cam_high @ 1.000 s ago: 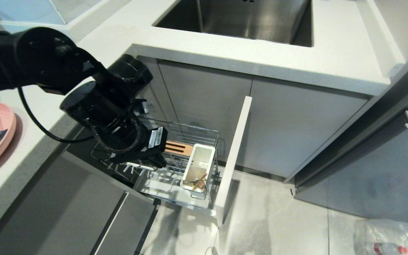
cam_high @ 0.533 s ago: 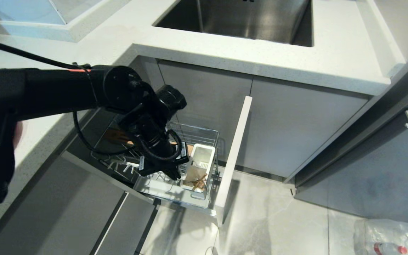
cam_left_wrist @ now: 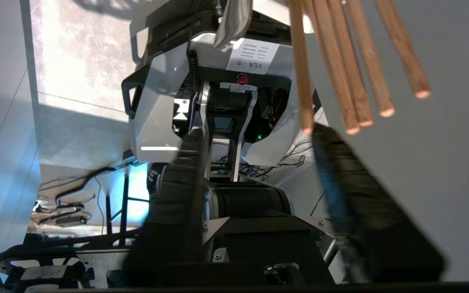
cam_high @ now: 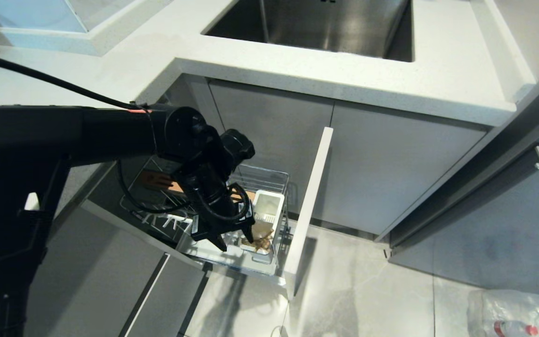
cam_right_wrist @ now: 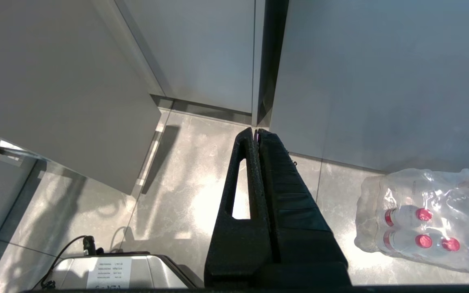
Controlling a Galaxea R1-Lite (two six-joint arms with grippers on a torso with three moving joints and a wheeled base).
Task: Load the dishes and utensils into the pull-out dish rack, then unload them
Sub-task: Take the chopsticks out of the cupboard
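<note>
The chrome wire pull-out dish rack [cam_high: 232, 220] stands drawn out from the grey cabinet under the counter left of the steel sink [cam_high: 316, 23], its front panel [cam_high: 308, 206] seen edge-on. Inside the rack, the white rectangular utensil cup [cam_high: 265, 216] sits against the panel side, with a wooden strip [cam_high: 166, 183] along the rack's back. Light wooden chopsticks [cam_high: 261, 242] lean out of the cup's near end; the left wrist view shows several such sticks [cam_left_wrist: 340, 73] close above the fingers.

The left gripper [cam_high: 234, 236] reaches down into the rack just beside the utensil cup, fingers pointing down toward the chopsticks. In the left wrist view its two black fingers [cam_left_wrist: 185, 179] stand apart with a clear gap and nothing pinched between them: released. Behind them, the robot's own base carries a white sticker whose large inverted print reads "VLA", the finer lines too small to read.

The right gripper [cam_right_wrist: 255, 136] hangs parked over the grey floor tiles, its jaws pressed together and empty, near a shrink-wrapped pack of red-capped bottles [cam_right_wrist: 426, 219].
</note>
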